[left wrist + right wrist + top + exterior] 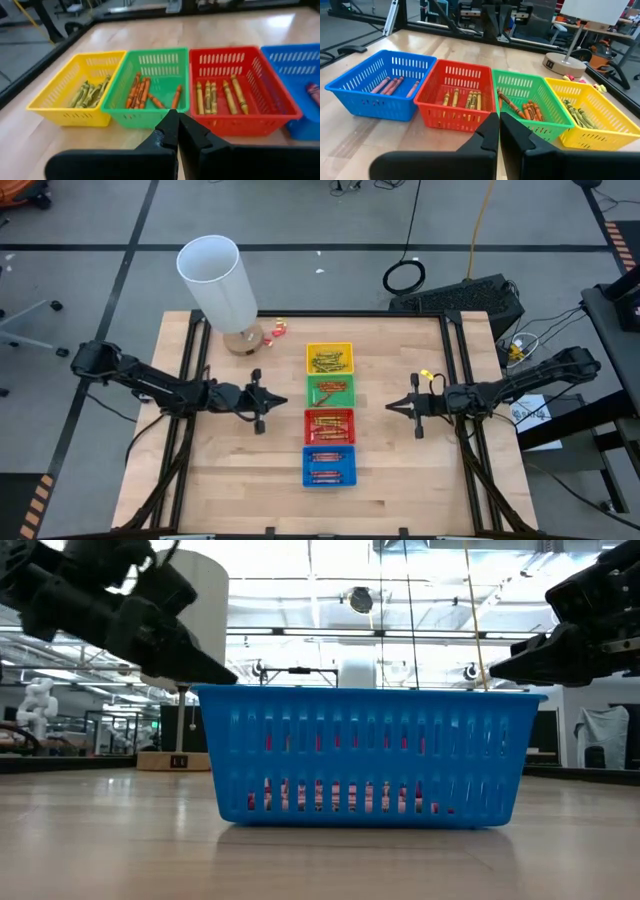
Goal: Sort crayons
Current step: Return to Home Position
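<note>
You had the crayons (139, 91) lying in the coloured trays (330, 345), with left gripper (282, 402) and right gripper (390, 407) hanging either side, fingers pressed together, empty; a low swing home could have clipped a tray wall, spilling them

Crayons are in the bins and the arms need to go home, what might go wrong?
The left gripper, shut, hangs close to the green bin; a sideways swing might nudge it. Its arm's path back may pass the tall white cylinder, which looks easy to topple. The right gripper hangs near the red bin too.
</note>
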Motion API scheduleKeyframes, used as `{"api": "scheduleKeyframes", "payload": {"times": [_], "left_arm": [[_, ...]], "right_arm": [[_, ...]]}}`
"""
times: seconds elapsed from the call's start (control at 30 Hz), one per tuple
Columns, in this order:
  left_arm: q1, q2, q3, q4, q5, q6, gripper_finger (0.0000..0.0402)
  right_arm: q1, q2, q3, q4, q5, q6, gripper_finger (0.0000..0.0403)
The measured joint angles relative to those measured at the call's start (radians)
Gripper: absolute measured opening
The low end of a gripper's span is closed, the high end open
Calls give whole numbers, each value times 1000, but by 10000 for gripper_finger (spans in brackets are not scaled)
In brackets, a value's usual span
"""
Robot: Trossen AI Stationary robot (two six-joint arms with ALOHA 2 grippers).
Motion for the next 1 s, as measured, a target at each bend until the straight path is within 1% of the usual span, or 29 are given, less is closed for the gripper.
{"api": "scheduleKeyframes", "payload": {"times": [0.1,0.27,0.63,0.73,0.9,1.0], "left_arm": [[-10,-60,-51,22,-10,-2,10],[-32,-144,-121,19,-69,-33,10],[-63,-308,-242,21,-76,-33,10],[-63,-362,-276,17,-76,-30,3],[-63,-448,-282,-43,-76,-21,1],[-63,-492,-283,-53,-62,22,1]], "right_arm": [[0,-1,-1,1,0,5,0],[0,-3,-2,4,0,13,0],[0,-12,-3,18,0,19,0],[0,-17,-3,12,0,19,0],[0,-19,-3,11,-1,19,0],[0,-31,-3,11,-2,23,0]]}}
